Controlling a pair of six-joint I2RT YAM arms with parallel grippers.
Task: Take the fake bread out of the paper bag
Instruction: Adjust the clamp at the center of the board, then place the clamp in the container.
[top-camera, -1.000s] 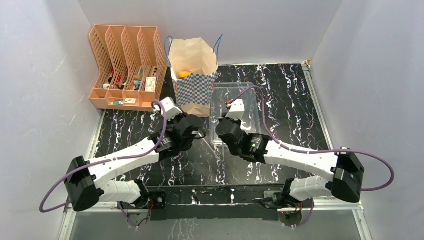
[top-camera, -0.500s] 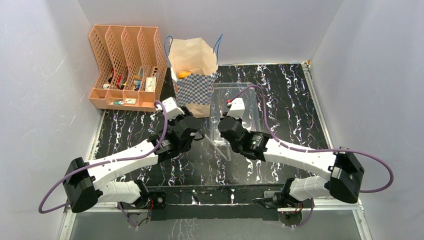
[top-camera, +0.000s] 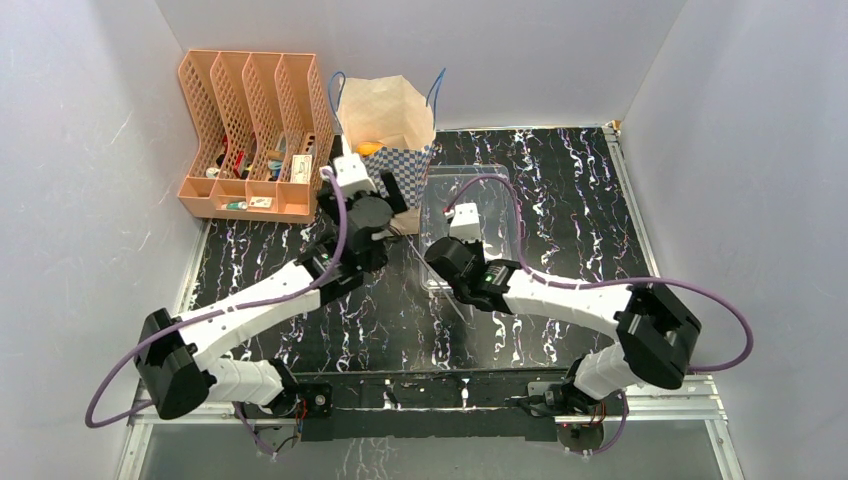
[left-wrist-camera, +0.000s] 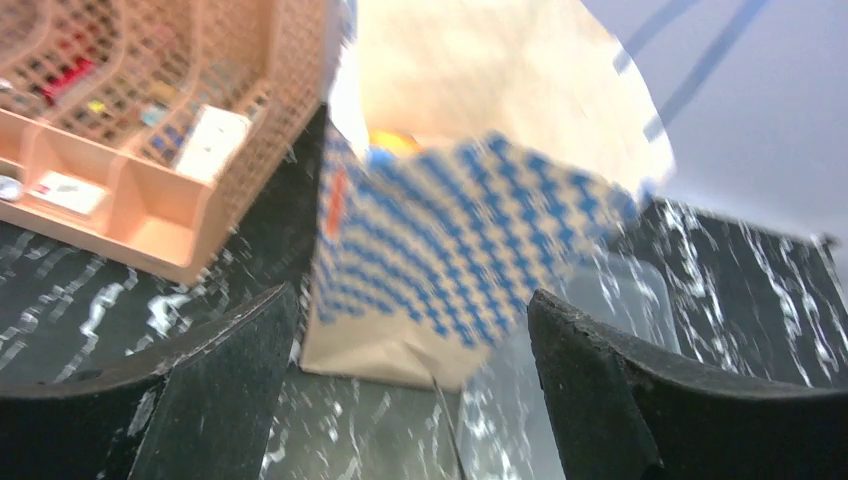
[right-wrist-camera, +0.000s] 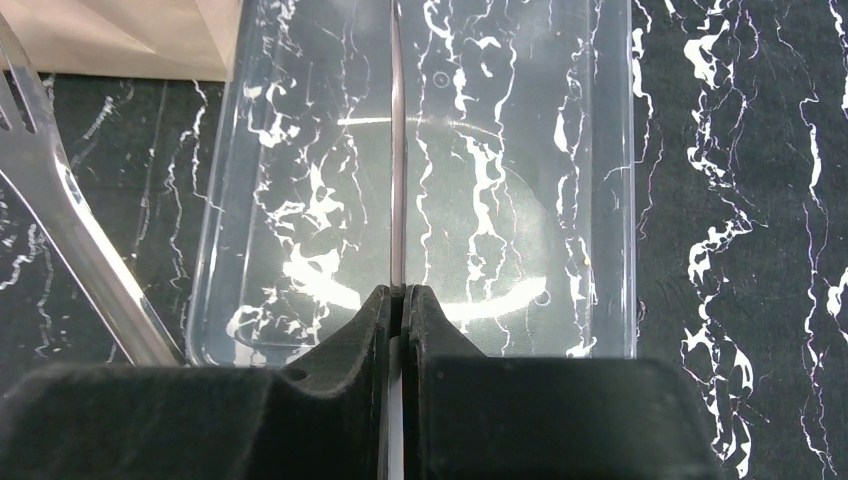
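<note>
The paper bag (top-camera: 385, 135) stands open at the back, its checkered band (left-wrist-camera: 450, 230) facing me. An orange bit of the fake bread (top-camera: 370, 148) shows inside its mouth, and it appears blurred in the left wrist view (left-wrist-camera: 395, 145). My left gripper (top-camera: 392, 192) hangs open just in front of the bag (left-wrist-camera: 410, 390), with nothing between its fingers. My right gripper (right-wrist-camera: 402, 292) is shut on one thin arm of the tongs (right-wrist-camera: 396, 150) above the clear tray. The other tong arm (right-wrist-camera: 60, 200), with a fork-like end, spreads off to the left.
The clear plastic tray (top-camera: 495, 195) lies right of the bag, its rim (right-wrist-camera: 625, 200) running along the dark marbled table. A peach mesh organizer (top-camera: 255, 130) holding small items stands left of the bag. White walls close in the back and sides.
My left gripper has opened and swung from the table's middle up to the front of the bag. The right arm has shifted slightly left, still shut on the tongs.
</note>
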